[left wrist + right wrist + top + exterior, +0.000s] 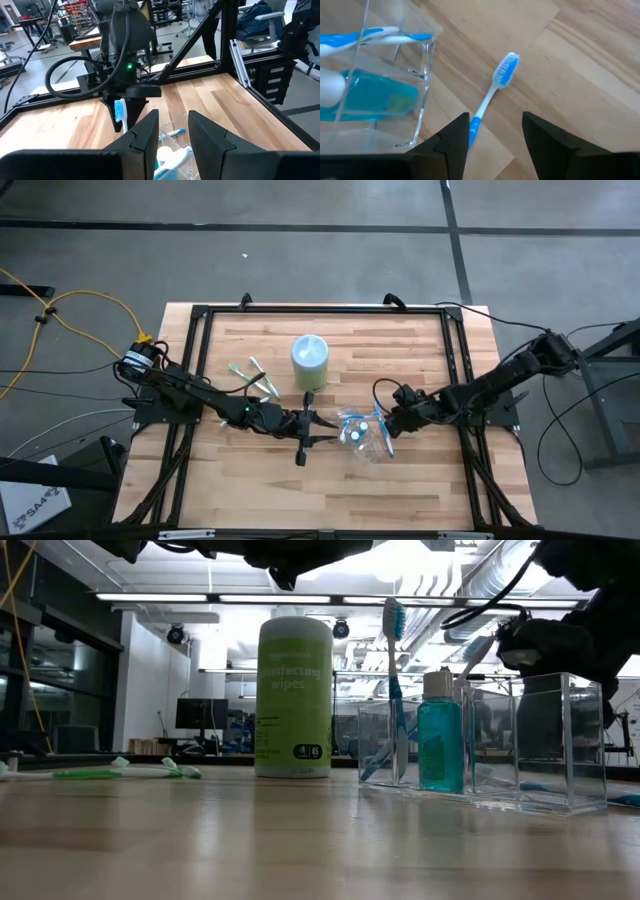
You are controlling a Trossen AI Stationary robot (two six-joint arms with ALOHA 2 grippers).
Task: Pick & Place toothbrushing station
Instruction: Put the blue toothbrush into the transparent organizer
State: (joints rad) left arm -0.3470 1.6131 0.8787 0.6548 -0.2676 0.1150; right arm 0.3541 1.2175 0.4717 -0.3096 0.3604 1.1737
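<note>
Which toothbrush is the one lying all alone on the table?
Find the clear container near the table's right side, beside the right gripper. Just next to it, flat on the wood, lies a blue-white toothbrush. The other blue ones are inside the container, and the green ones lie far off, left of the wipes can.

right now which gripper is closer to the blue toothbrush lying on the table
Right. The right gripper hangs open just above the loose blue toothbrush, beside the clear organizer. The left gripper sits on the organizer's other side, farther off.
</note>
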